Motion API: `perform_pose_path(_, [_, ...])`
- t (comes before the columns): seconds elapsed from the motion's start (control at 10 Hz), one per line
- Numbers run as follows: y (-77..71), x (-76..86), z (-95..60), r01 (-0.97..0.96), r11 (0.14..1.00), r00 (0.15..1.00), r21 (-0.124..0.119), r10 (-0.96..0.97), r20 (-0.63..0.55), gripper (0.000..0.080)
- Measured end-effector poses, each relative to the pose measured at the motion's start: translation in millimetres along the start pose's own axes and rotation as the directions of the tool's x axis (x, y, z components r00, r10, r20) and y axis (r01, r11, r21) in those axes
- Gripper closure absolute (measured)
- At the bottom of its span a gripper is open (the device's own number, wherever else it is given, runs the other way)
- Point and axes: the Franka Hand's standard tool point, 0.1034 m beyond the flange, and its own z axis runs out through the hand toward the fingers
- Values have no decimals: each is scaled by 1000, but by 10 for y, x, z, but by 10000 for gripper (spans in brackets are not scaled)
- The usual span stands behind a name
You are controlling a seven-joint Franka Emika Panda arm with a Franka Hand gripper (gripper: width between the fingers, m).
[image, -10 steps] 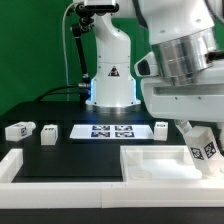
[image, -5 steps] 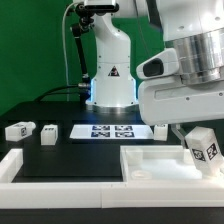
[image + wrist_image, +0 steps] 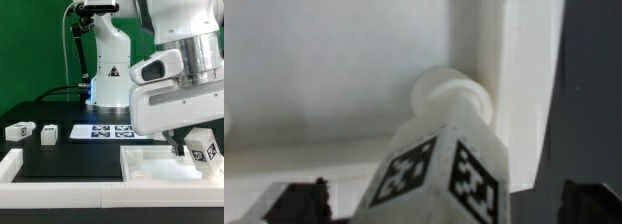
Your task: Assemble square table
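Note:
The square table's white top (image 3: 150,168) lies at the front right in the exterior view. One tagged white leg (image 3: 204,148) stands tilted at its right corner. My gripper (image 3: 192,143) hangs around that leg. In the wrist view the leg (image 3: 438,170) runs from between my fingers down to its round end in the corner of the top (image 3: 331,80). My gripper (image 3: 446,205) is open, with a dark gap on each side between the leg and the fingertips (image 3: 304,200). Two more legs (image 3: 18,130) (image 3: 48,135) lie on the table at the exterior view's left.
The marker board (image 3: 100,130) lies flat behind the top, in front of the arm's white base (image 3: 110,70). A long white L-shaped wall piece (image 3: 25,168) runs along the front left. My arm's bulky wrist hides the area behind the top's right half.
My jaws have widened and let go of the leg, which stays standing at the corner. The arm's wrist has turned in place.

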Motion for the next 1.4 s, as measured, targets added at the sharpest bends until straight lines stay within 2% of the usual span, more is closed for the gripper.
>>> perform_pose_path(0.1, [2, 21, -15, 125, 992, 992, -12, -125, -1, 150])
perform_pose_path(0.3, [11, 43, -29, 269, 963, 963, -21, -269, 1, 150])
perform_pose_path(0.5, [12, 33, -20, 264, 964, 964, -20, -264, 3, 150])
perform_pose_path(0.6, [11, 33, -20, 239, 971, 971, -20, -239, 2, 284])
perform_pose_path(0.7, [11, 33, -19, 227, 974, 974, -20, -227, 2, 284])
perform_pose_path(0.8, [-2, 32, -17, 157, 988, 988, -15, -157, 0, 422])
perform_pose_path(0.9, [-6, 30, -15, 77, 997, 997, -14, -77, -2, 513])
perform_pose_path(1.1, [-48, 21, 1, -82, 997, 997, -13, 82, -7, 513])
perform_pose_path(1.2, [-121, 5, 34, -219, 975, 976, -24, 219, -25, 513])
perform_pose_path(1.3, [-122, 5, 35, -318, 947, 948, -41, 316, -47, 513])
perform_pose_path(1.4, [-109, 2, 39, -457, 888, 889, -47, 453, -69, 513])
